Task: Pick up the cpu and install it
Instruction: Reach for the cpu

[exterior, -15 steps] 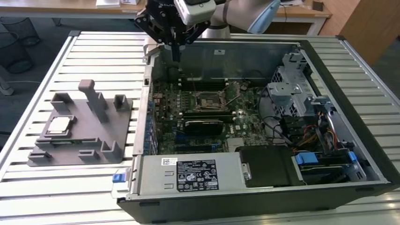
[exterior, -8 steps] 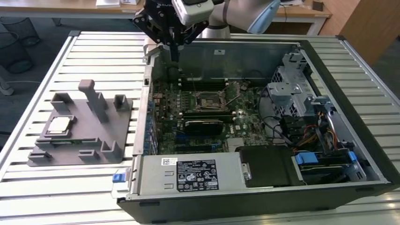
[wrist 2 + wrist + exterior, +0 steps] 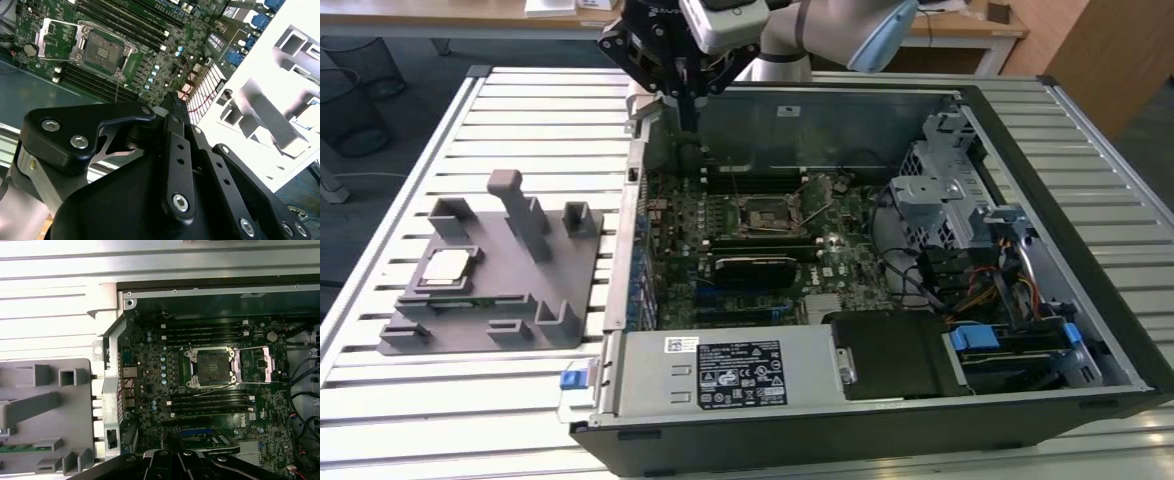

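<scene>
Grey fixture beside the case holds the cpu; your gripper, pinched closed, hovers over the case's rim, socket open inside.

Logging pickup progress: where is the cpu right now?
The cpu lies on the grey holder tray at the exterior view's left, beside the open computer case.

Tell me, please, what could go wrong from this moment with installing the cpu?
1. The gripper hangs by the computer case, away from the cpu on the grey fixture; travelling low, it might hit the fixture's upright posts.
2. The socket lies open, its cover plate swung aside; setting the cpu down tilted could damage it.
</scene>
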### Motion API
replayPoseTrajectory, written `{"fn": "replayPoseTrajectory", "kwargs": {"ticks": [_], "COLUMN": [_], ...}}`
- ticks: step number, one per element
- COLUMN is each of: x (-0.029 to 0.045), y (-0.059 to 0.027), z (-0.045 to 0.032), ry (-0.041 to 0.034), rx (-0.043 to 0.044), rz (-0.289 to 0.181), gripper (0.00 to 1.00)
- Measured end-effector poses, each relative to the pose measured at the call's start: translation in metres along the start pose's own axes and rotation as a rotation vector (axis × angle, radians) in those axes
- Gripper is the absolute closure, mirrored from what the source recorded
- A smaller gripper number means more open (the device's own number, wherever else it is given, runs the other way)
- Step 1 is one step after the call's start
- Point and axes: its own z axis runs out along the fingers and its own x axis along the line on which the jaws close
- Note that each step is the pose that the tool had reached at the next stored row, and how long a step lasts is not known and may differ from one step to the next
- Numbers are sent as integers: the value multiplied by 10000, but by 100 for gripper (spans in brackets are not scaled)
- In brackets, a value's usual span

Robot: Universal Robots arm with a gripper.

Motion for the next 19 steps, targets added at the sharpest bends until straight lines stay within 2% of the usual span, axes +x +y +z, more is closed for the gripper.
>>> {"fn": "replayPoseTrajectory", "kwargs": {"ticks": [19], "x": [113], "y": [-9], "z": [-2], "ry": [0], "rx": [0], "rz": [0], "gripper": [89]}}
